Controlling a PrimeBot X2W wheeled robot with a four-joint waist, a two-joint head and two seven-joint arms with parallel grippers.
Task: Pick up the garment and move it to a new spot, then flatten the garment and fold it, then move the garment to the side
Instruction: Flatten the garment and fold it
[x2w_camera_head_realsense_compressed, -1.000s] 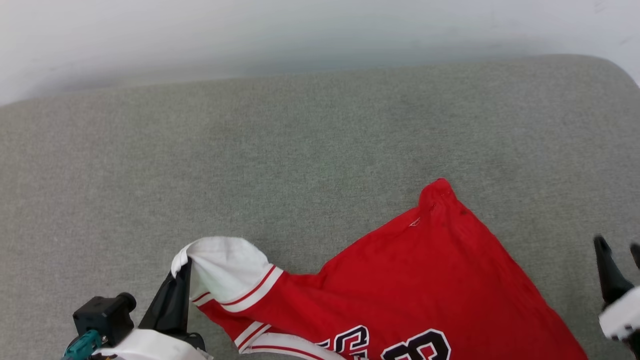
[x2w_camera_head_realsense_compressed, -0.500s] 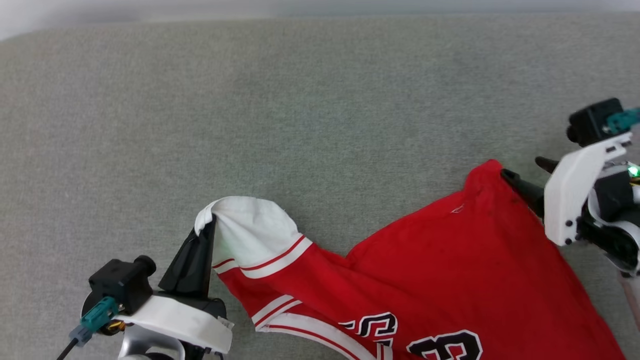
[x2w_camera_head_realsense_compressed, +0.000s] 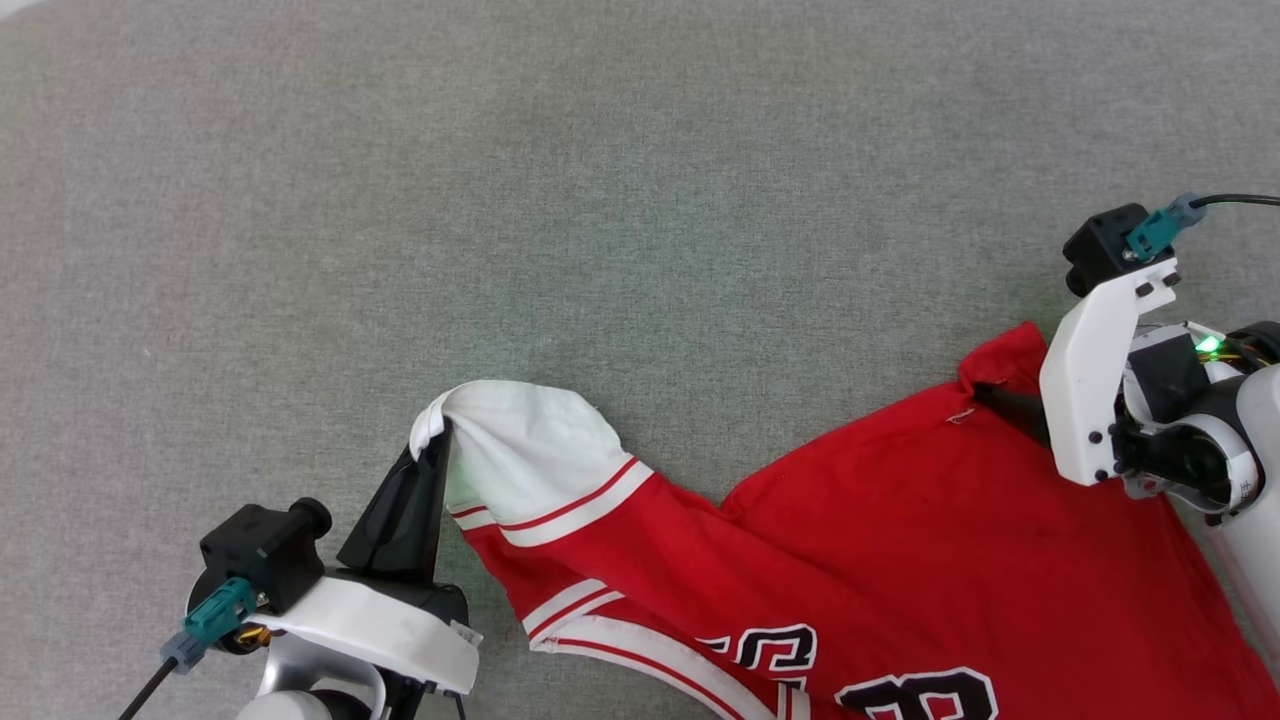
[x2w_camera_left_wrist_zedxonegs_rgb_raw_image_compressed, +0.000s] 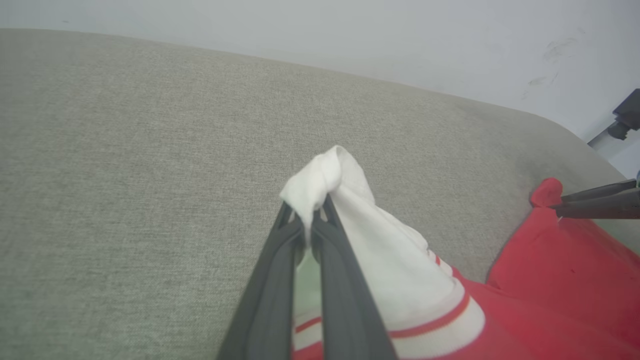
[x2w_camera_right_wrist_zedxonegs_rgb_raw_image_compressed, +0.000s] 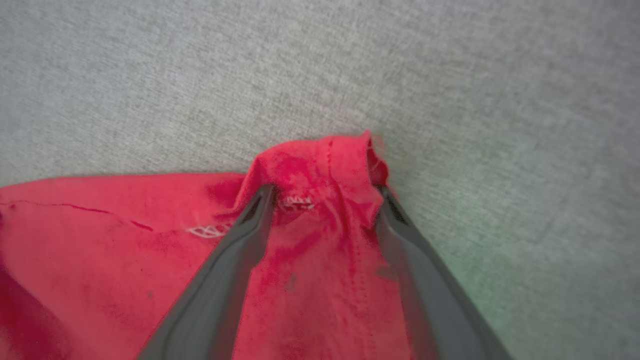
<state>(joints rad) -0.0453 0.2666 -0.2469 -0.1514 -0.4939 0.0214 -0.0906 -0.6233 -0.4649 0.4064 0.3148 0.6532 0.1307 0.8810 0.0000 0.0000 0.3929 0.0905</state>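
The left gripper (x2w_camera_left_wrist_zedxonegs_rgb_raw_image_compressed: 310, 220) is clenched on the tip of a white sleeve (x2w_camera_head_realsense_compressed: 530, 450), which is lifted into a peak above the grey surface (x2w_camera_head_realsense_compressed: 640, 200). In the left wrist view a fold of white cloth is seen pinched between the two dark fingers and bulging over their tips.

The right gripper (x2w_camera_right_wrist_zedxonegs_rgb_raw_image_compressed: 324, 195) is held with its fingers apart, one on each side of a bunched red corner (x2w_camera_right_wrist_zedxonegs_rgb_raw_image_compressed: 330, 160) of the shirt (x2w_camera_head_realsense_compressed: 900, 520). The cloth is straddled there, not pinched. A green light (x2w_camera_head_realsense_compressed: 1208, 345) is lit on the right wrist.

The shirt is spread low and to the right in the head view, between the two grippers, with most of it lying on the grey surface. Its body is red, and the sleeve is white with red-and-white striped trim (x2w_camera_head_realsense_compressed: 580, 500) at its seam. A second striped band (x2w_camera_head_realsense_compressed: 640, 650) is seen lower down.

Black, white-outlined lettering (x2w_camera_head_realsense_compressed: 770, 650) and a large digit (x2w_camera_head_realsense_compressed: 920, 695) are cut off by the bottom edge of the head view, so they cannot be read. A small white stitched mark (x2w_camera_right_wrist_zedxonegs_rgb_raw_image_compressed: 300, 202) sits near the red corner and is too blurred to read.

Beyond the rounded far edge of the grey surface, a pale wall (x2w_camera_left_wrist_zedxonegs_rgb_raw_image_compressed: 350, 50) is visible in the left wrist view.
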